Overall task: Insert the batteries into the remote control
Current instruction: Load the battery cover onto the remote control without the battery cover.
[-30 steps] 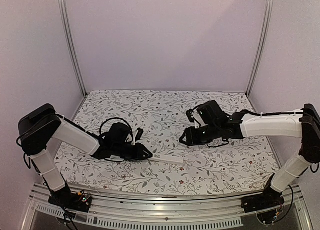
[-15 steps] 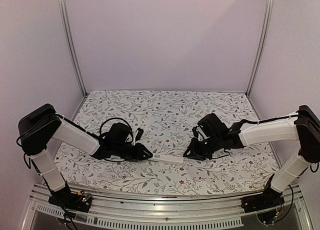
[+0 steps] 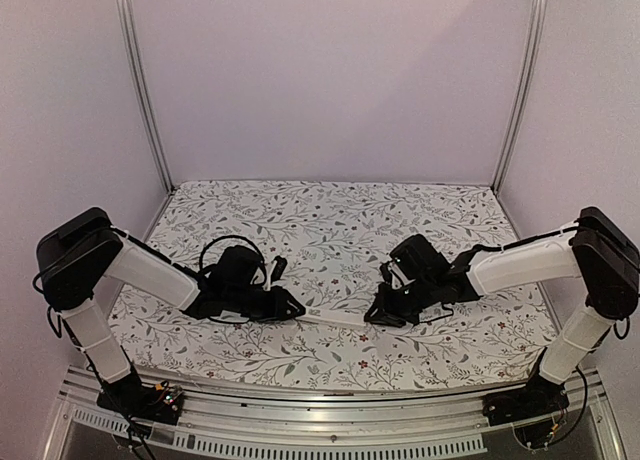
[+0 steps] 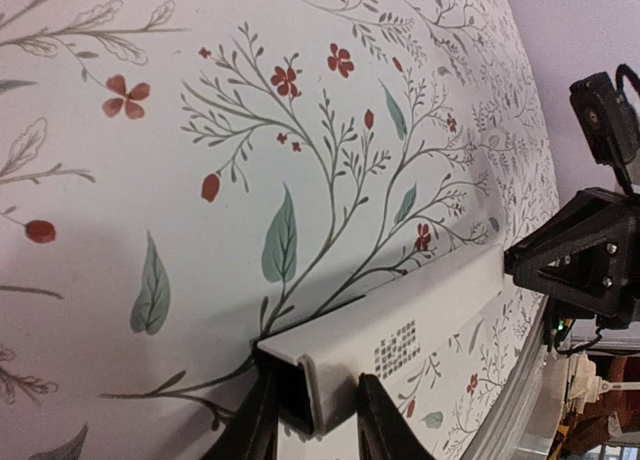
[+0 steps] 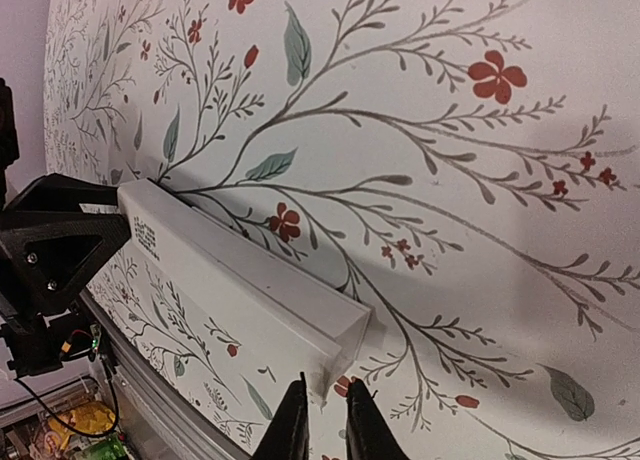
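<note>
The remote control (image 3: 333, 318) lies on the floral tablecloth (image 3: 330, 230), low and a little right of centre in the top view. Its long axis runs nearly left to right, and the right end sits slightly closer to the near edge. The left gripper (image 3: 290, 307) has the left end. In its wrist view the two fingers (image 4: 262, 425) press against opposite sides of that end, pinching the bar across its width, with the rest of the bar running straight away from them. The right gripper (image 3: 374, 316) is at the opposite end, so the remote spans the gap between the two arms. In the right wrist view the free end of the bar sits just ahead of the fingertips (image 5: 293, 425), in line with them but not between them, with its length pointing off toward the left gripper. These jaws are drawn close with only a slim strip of cloth showing between them. Nothing is visible in that gap, and I cannot tell whether they hold anything lower down, out of frame. Neither battery shows in any view, and no open compartment is visible on the bar. The right arm looks the only one free to work on the remote, and its approach would run along the long axis, against the left arm's pinch.
</note>
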